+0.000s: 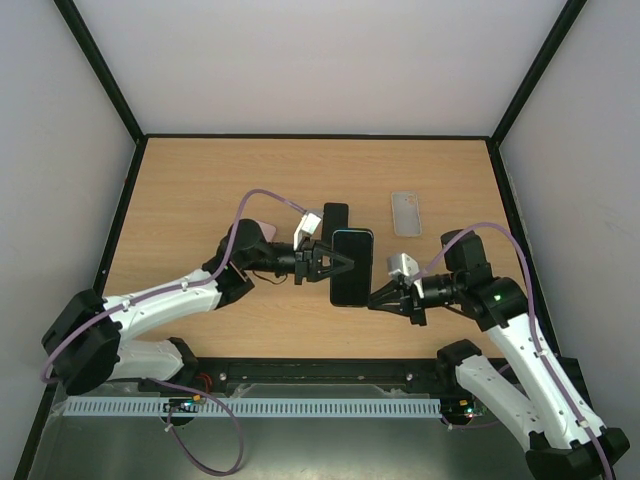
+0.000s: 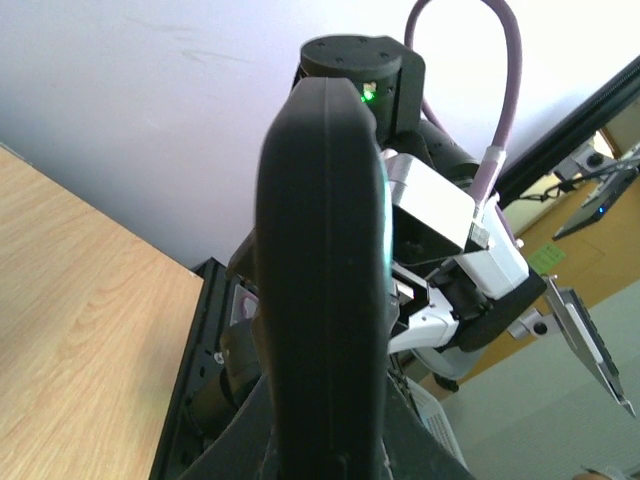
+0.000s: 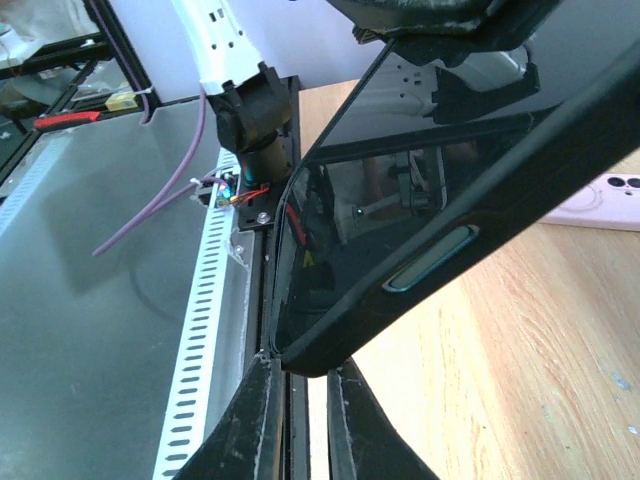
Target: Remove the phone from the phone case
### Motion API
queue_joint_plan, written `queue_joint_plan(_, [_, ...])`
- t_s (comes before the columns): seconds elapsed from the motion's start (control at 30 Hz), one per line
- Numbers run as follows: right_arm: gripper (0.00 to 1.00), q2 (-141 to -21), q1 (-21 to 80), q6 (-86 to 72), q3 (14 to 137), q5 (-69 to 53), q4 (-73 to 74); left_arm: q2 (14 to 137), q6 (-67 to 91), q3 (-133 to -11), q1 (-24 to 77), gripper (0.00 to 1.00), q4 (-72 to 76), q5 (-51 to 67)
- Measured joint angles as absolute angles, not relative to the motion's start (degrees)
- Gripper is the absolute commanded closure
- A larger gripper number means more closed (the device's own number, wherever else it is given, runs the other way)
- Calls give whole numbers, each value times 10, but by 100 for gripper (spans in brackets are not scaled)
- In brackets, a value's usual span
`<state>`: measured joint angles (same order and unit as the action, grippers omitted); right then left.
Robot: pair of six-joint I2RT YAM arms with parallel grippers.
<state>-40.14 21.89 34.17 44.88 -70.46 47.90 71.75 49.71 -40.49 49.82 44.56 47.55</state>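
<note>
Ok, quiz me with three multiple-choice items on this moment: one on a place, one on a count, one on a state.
1. Where is the pale case?
A. On the table, apart from the phone
B. Under the phone
C. On the metal shelf

2. How many end effectors grip the phone?
A. None
B. One
C. Two

3. The phone's black case is:
A. still on it
B. off, hanging from a cable
C. torn in half

Answers:
1 A: the top view shows it lying alone on the wood.
2 C: the left end effector and the right end effector are both shut on the phone's edges.
3 A: the right wrist view shows its rim around the screen.
</note>
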Motion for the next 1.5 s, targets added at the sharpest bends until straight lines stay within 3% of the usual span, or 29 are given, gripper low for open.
queue_joint_plan(0.7, [98,-400,227,334,423,-620,413,740,490,-405,488,97,463,455])
queue_joint_plan(0.8, [98,-416,226,373,414,-531,384,740,487,-416,498,98,439,465])
queue_joint_plan(0.97, [98,-447,202,408,392,-385,297,704,504,-441,552,97,440,589])
queue_joint_plan(1.07, [89,-437,202,411,392,-369,288,675,493,-441,539,97,433,617])
queue_joint_plan(1.13, [72,-427,202,408,396,-382,294,659,475,-439,519,97,411,612])
queue_joint_plan(1.23, [57,-404,202,396,409,-434,318,640,448,-429,494,97,375,579])
queue_joint_plan(1.5, [55,-379,202,296,441,-614,355,614,406,-372,482,97,351,443])
